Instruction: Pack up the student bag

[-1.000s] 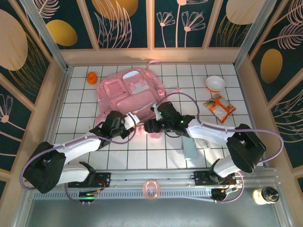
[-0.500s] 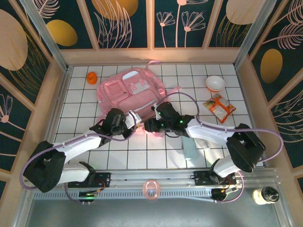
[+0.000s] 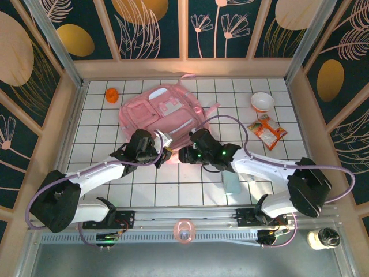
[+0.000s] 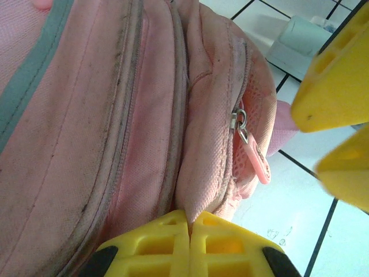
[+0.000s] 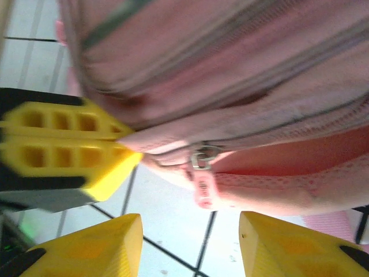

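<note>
The student bag [image 3: 161, 112] is lying flat on the white tiled worktop [image 3: 98, 124], towards the far side and a little left of centre, with its near edge turned to both arms. The left arm [image 3: 98, 172] is reaching in from the left, and the left jaws are pressed fully together on a fold of pink fabric at the bag's near edge, right beside the zip. I take it they are pinning the cloth taut so the zip has something to pull against. The right arm [image 3: 262, 164] is coming in from the other side, and the right jaws are standing partly open with nothing between them. They are hovering just short of the pink zipper pull [image 5: 203, 184], which is dangling from its slider off the bag's edge and lining up with the gap. That looks like the approach to opening the compartment. Nothing seems to be packed yet: a pale box [image 3: 232, 182] is lying under the right arm, while a snack packet [image 3: 267, 130], a small bowl [image 3: 262, 102] and an orange item [image 3: 112, 94] are sitting well apart from the bag.
</note>
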